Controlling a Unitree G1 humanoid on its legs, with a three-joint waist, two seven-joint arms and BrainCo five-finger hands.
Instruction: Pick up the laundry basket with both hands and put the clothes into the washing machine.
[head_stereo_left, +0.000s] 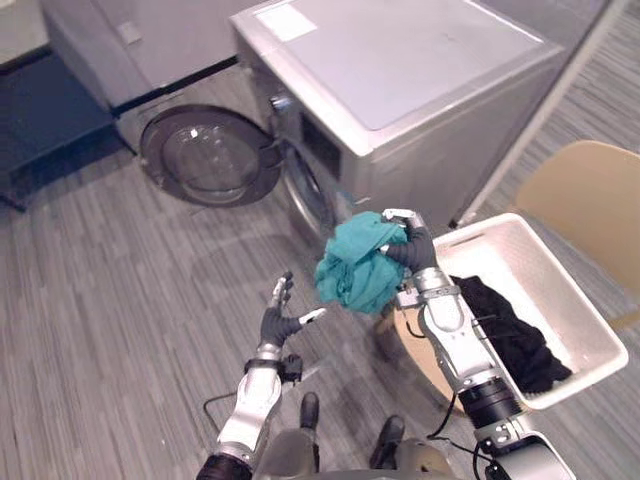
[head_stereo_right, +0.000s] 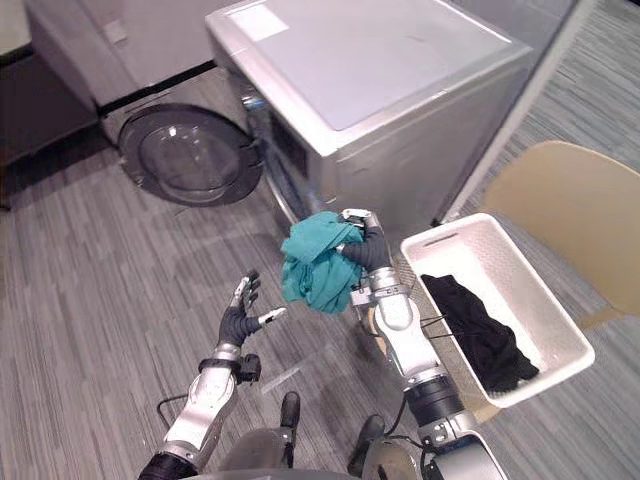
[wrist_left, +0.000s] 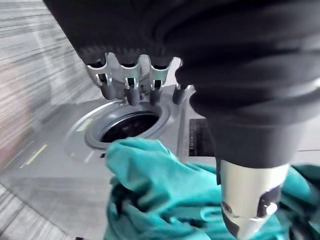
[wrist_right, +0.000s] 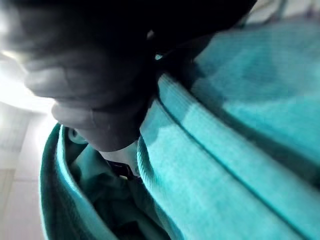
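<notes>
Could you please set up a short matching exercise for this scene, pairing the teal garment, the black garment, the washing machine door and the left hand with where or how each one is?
Things:
1. teal garment
2. black garment
3. washing machine door
4. left hand

Place or state:
A. lying in the white basket
B. fingers straight, holding nothing
C. bunched up in the grip of the right hand
D. swung wide open

Pairs: 1-C, 2-A, 3-D, 4-B
</notes>
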